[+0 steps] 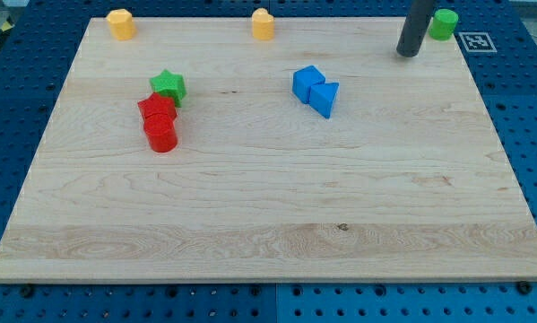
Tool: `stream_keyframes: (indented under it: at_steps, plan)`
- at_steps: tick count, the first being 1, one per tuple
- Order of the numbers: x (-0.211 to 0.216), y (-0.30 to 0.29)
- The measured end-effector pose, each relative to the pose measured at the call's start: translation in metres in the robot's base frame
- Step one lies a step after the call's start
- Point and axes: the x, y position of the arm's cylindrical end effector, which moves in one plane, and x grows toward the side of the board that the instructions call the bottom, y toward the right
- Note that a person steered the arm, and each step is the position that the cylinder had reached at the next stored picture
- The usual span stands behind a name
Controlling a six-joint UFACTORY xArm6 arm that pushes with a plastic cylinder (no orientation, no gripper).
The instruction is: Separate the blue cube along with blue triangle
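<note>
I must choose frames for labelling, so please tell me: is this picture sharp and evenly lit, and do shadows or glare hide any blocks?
Camera view: sharp, evenly lit, no glare on the wooden board. The blue cube and blue triangle cast only faint, short shadows. My tip is dark but well defined, toward the view's top right of them, beside the green block.

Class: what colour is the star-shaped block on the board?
Green; the star shows in the camera view, beside the red blocks.
</note>
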Motion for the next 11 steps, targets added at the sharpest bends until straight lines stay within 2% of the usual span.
stream_keyframes:
  at_steps: [3, 5, 11]
  plan:
    - [0.046, -0.062]
    - [0.086, -0.08]
    - [0.097, -0.163]
